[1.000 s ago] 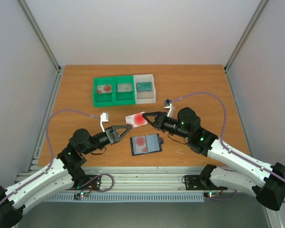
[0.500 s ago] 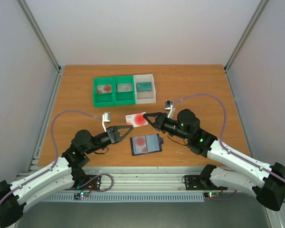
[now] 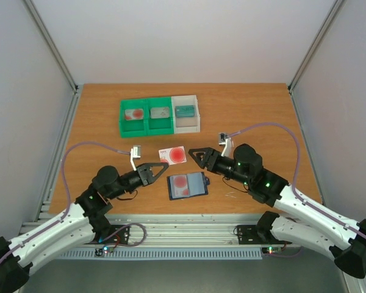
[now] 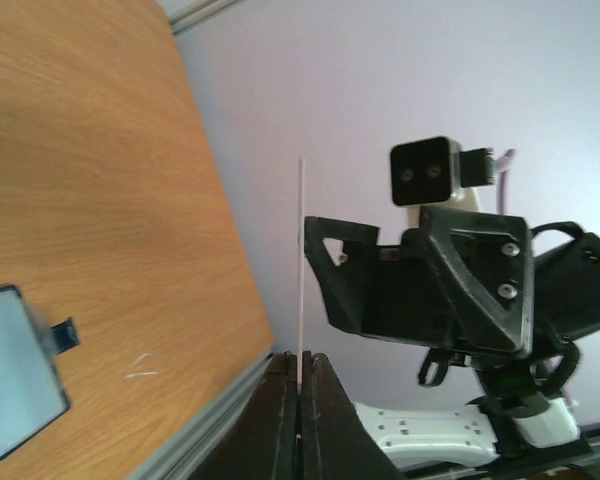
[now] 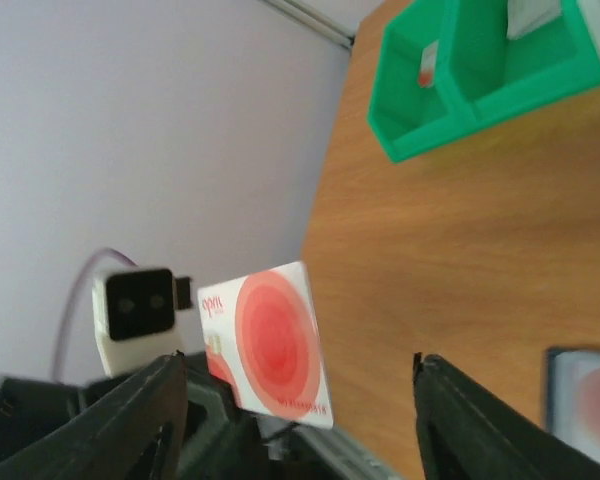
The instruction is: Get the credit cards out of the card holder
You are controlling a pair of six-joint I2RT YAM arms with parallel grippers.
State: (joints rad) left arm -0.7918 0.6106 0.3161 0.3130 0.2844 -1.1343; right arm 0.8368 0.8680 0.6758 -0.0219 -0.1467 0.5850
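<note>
A white credit card (image 3: 174,154) with a red round blotch hangs in the air above the table, and my left gripper (image 3: 164,163) is shut on its near edge. From the left wrist the card (image 4: 301,260) shows edge-on as a thin white line rising from the shut fingertips (image 4: 288,372). My right gripper (image 3: 194,157) stands open just right of the card, touching nothing; its view has the card (image 5: 270,345) between and beyond its spread fingers (image 5: 155,415). The card holder (image 3: 186,185) lies flat on the table below, a second red-blotched card (image 3: 180,182) in its pocket.
A green-and-white compartment tray (image 3: 160,104) sits at the back of the table, with a red-blotched card (image 3: 134,113) in its left compartment and other small items in the others. Grey walls and metal rails close off both sides.
The left gripper shut on the card that the right gripper held. The right gripper then opened, let go and drew back a little to the right.
</note>
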